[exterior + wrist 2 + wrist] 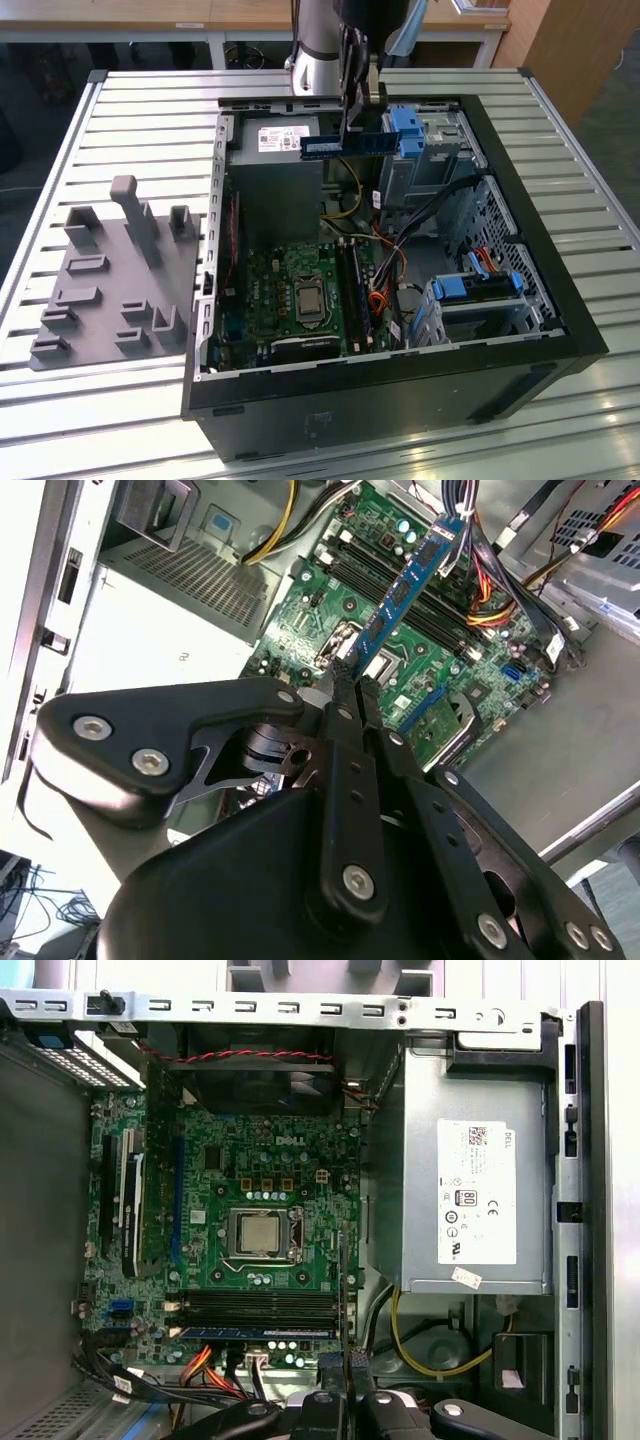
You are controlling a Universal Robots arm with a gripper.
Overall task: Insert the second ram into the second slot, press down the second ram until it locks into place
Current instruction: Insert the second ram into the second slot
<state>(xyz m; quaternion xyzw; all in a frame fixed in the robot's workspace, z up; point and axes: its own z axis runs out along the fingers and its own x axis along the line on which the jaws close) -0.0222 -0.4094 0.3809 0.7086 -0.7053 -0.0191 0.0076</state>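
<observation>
My gripper (352,122) hangs above the back of the open computer case (520,250), shut on the second ram (345,144), a thin dark-blue stick held level in the air. The second wrist view has the ram (410,575) reaching out from the fingertips over the green motherboard (300,630). In the first wrist view the ram (342,1280) is edge-on above the gripper (345,1385). The long memory slots (260,1310) lie on the board well below the stick (355,285). I cannot tell which of them is the second slot.
A grey fixture plate with pegs (110,270) lies at the exterior view's left. Inside the case are the power supply (470,1200), the processor socket (262,1235), loose cables (385,290) and bright blue drive brackets (408,130) (480,285).
</observation>
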